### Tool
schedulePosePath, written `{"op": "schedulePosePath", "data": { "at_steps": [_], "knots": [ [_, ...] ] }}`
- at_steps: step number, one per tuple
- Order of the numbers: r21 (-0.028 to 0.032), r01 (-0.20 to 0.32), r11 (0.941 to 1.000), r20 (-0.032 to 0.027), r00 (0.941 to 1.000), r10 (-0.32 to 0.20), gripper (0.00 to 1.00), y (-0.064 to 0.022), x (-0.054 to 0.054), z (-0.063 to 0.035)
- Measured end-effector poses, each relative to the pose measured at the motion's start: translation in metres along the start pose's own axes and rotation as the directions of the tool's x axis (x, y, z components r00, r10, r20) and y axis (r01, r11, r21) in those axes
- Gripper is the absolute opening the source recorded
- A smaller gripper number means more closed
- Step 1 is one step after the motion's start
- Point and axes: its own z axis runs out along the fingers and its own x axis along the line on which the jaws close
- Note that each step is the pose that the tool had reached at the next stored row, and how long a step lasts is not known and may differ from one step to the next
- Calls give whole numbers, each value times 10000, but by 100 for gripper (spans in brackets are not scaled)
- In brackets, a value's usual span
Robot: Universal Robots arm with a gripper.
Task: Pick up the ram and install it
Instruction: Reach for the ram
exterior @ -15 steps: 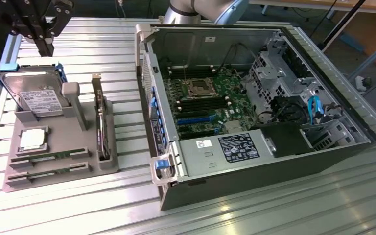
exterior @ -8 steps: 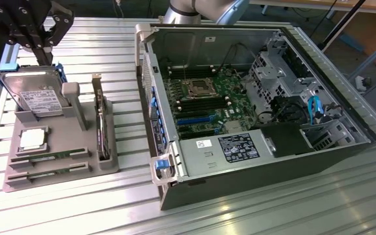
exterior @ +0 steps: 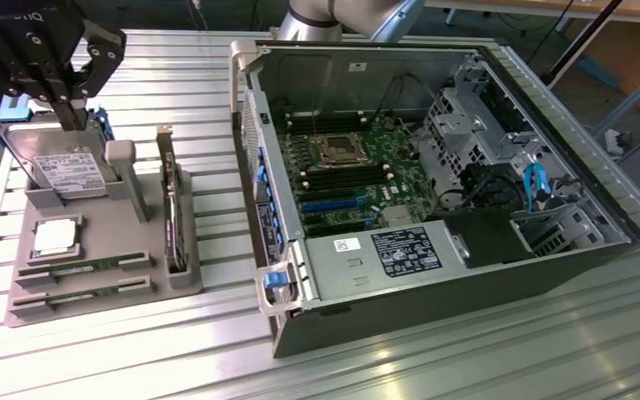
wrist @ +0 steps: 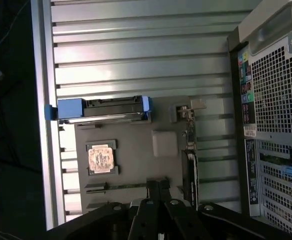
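The ram (exterior: 81,267), 1 of 2 alike sticks, stands on its long edge in the gray holder (exterior: 120,240) on the counter (exterior: 409,367), lower left of the exterior view. Jaws pressed together, pinching nothing, upper left, near the hard drive (exterior: 70,171).

Pale letters ending in "IQ" show on the black body of the gripper (exterior: 73,118) at the exterior view's far left, cut off by the edge. Stickers on the hard drive (exterior: 70,171), the power supply box (exterior: 403,250) and the computer case (exterior: 309,75) carry print too small to read.
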Motion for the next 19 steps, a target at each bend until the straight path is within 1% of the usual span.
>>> {"op": "schedulePosePath", "data": {
  "at_steps": [3,5,15,16,19],
  "knots": [
    [2,1,10000,0,10000,-1,11,-71,-5,-3],
    [6,1,10000,2,10000,-1,11,-168,-12,-6],
    [17,2,10000,2,10000,-2,11,-434,-33,-18],
    [21,1,10000,2,10000,-1,11,-486,-36,-20],
    [29,2,10000,2,10000,-2,11,-569,-43,-24]
  ]
}}
